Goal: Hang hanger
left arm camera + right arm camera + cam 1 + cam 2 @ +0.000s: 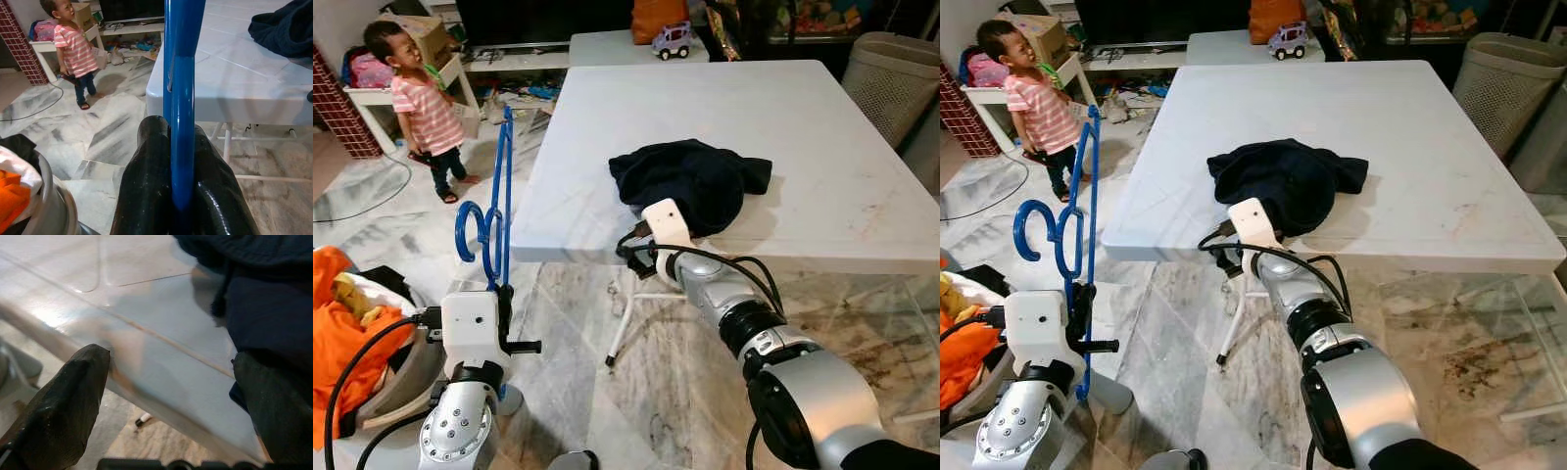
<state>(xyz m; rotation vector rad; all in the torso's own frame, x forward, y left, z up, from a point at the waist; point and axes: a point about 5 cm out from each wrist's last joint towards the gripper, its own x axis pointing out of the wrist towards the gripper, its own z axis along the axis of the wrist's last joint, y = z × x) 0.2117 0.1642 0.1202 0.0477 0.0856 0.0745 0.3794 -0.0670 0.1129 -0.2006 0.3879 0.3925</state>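
While the left gripper (182, 196) has its jaws clamped tight on the blue hanger (493, 211), it's holding the thing upright off to the left of the white counter (822, 176), out over the marble floor (568, 323). In the left wrist view you can see the blue bar squeezed right between the two black fingers (146, 186), so that grip is solid. The hook end curls round to the robot's left, about halfway up the hanger.

The right gripper (171, 401) is up at the near edge of the counter, jaws spread wide apart and holding nothing, just beside a dark navy garment (690, 181) that's lying in a crumpled heap on the counter. One finger is touching or nearly touching the cloth in the right wrist view, hard to say which since it's blurry.

Other stuff around: a laundry basket (396, 377) with orange clothes (347, 318) at the robot's lower left, a small child in a striped shirt (426, 113) standing on the floor well beyond the hanger, a toy car (673, 41) on the second table at the back, and a pale hamper (891, 73) at the far right.
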